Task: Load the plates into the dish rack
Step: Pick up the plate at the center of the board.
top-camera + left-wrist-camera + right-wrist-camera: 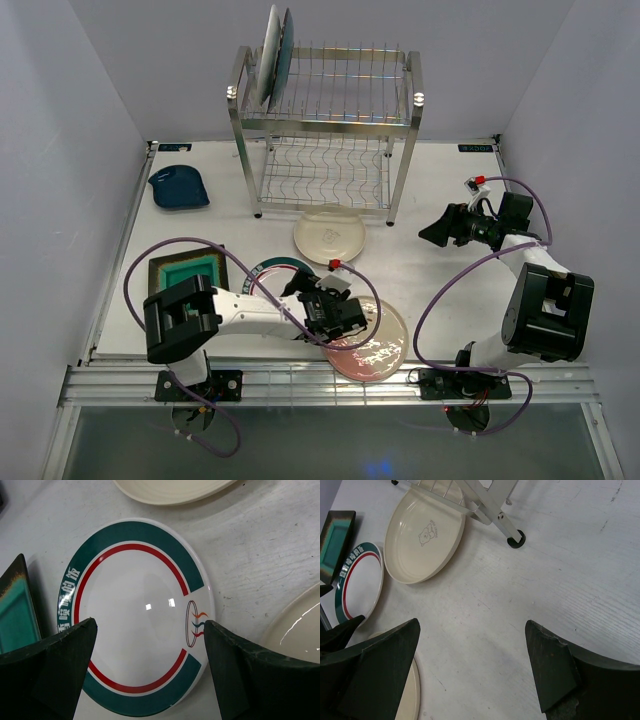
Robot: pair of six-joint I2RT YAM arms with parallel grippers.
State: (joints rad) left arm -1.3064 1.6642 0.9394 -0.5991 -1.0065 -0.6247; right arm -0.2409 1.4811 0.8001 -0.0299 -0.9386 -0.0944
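Both jaws wide, empty: my left gripper (150,624) over the white green-red-rimmed round plate (135,565) before the steel wire dish rack (320,120), my right gripper (472,625) near its right foot.

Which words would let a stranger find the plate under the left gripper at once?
From the steel dish rack, come toward the near edge, past the cream plate. The white plate just beyond lies flat beneath the open left gripper. Only it has a broad green band and a thin red ring.
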